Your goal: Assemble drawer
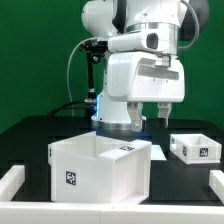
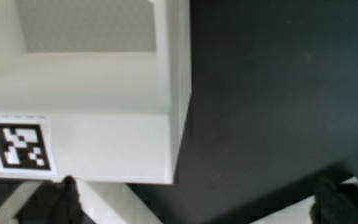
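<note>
Against a green wall (image 1: pixel 30 50), on a black desk (image 1: pixel 30 135) edged with white rails (image 1: pixel 12 180), my arm hangs over the work with the drawer waiting to one side. My gripper (image 1: pixel 152 116) hovers above the far side of the big box (image 1: pixel 100 175), fingers (image 2: pixel 44 205) spread apart and, as far as the wrist view shows, clamped on nothing. That box stands at the front of the desk with its open top up and a tag (image 2: pixel 19 146) on one wall, presumably so the cameras can track it and so its cavity can be reached. The drawer (image 1: pixel 195 148) sits well apart, at the exterior view's right, flat on the desk and open side up, untouched by me. I judge it has yet to be fetched: the open fingers suit a reach for it, and it has to be brought over to the box.
</note>
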